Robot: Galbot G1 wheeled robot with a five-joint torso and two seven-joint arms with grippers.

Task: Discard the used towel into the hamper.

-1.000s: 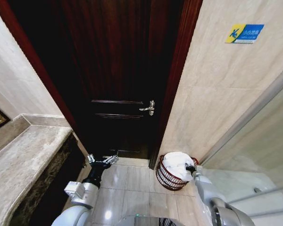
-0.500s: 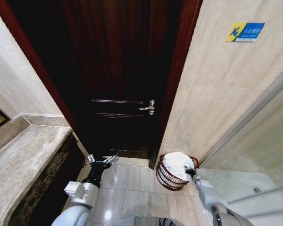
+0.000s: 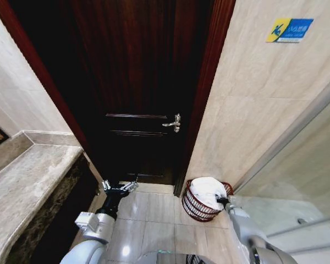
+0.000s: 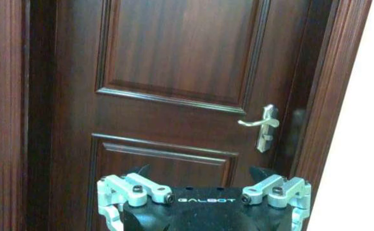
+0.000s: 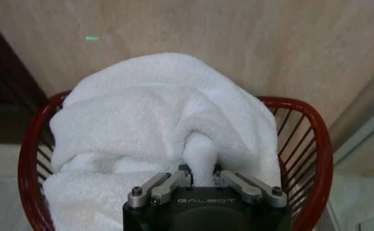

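1. Bathroom corner: glossy tiled floor (image 3: 154,212), beige tiled walls, a dark wooden door (image 3: 137,88) with a silver handle (image 3: 173,124), and a marble worktop (image 3: 27,187) on the robot's left.
2. Compared with a second ago, the whole head view has shifted a bit, so that's the camera moving. The right arm has drawn back slightly toward the robot; the towel sits in the hamper much as before.
3. The hamper (image 3: 195,206), a red-brown slatted basket, stands on the floor by the door frame, against the wall.
4. The white towel (image 5: 154,125) is piled inside, bulging above the rim.
5. The right gripper (image 5: 199,180) sits at the hamper's near edge, narrowed onto a fold of towel.
6. The left gripper (image 3: 120,187) hangs low facing the door, spread wide, holding nothing.
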